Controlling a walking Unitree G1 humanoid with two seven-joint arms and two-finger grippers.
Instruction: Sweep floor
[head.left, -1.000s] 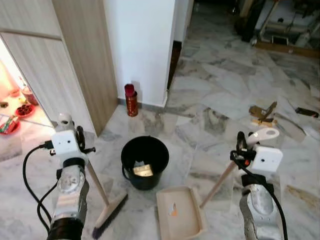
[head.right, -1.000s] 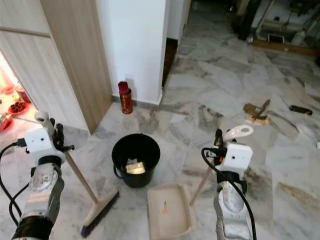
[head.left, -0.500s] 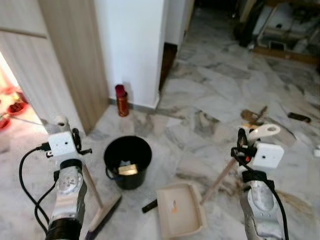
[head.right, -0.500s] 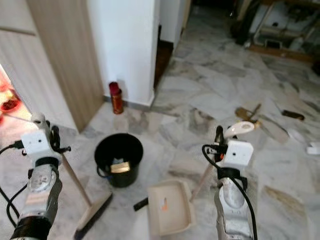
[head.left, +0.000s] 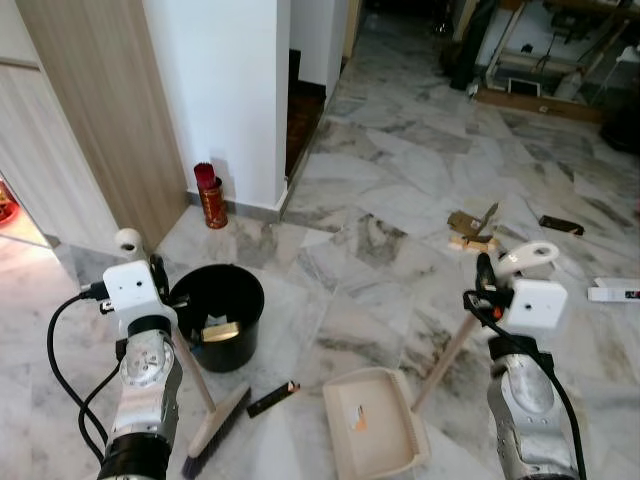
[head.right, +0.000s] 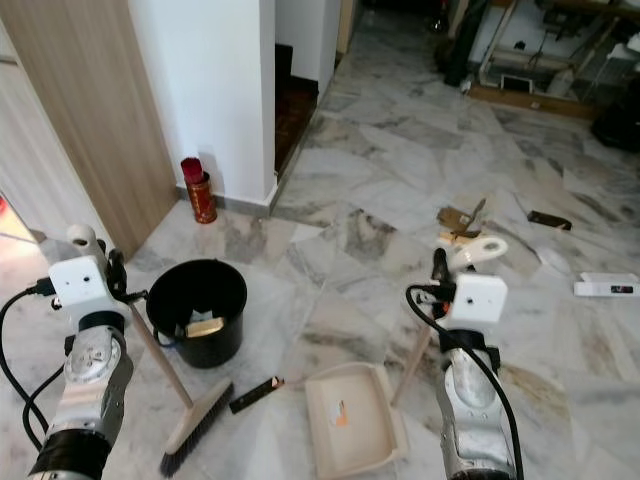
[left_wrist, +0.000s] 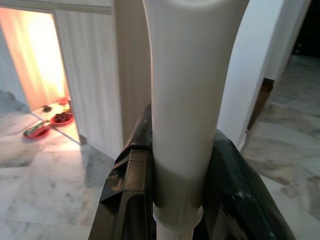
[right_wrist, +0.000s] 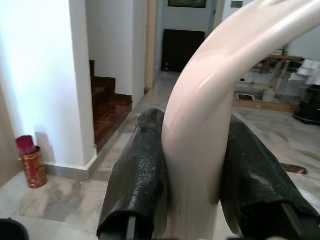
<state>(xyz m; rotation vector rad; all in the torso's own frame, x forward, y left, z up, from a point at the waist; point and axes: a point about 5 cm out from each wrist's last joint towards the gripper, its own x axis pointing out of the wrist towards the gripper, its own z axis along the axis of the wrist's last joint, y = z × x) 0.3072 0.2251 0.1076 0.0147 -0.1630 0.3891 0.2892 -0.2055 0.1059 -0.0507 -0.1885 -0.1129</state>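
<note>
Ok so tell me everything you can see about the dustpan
The dustpan is a cream, plastic-looking tray with raised side walls, lying flat on the marble floor right of the black bucket. A small orange scrap lies in it. Its long pale handle slants up to the right hand, whose fingers clamp the curved grip. A small dark object lies on the floor beside it, apart.

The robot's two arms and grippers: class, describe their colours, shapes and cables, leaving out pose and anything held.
Both arms are silver metal cylinders. Each ends in a white boxy wrist camera housing. A black cable loops from the left arm's housing, and another from the right arm's. The left gripper and right gripper each have two long black fingers with a slightly textured surface.
</note>
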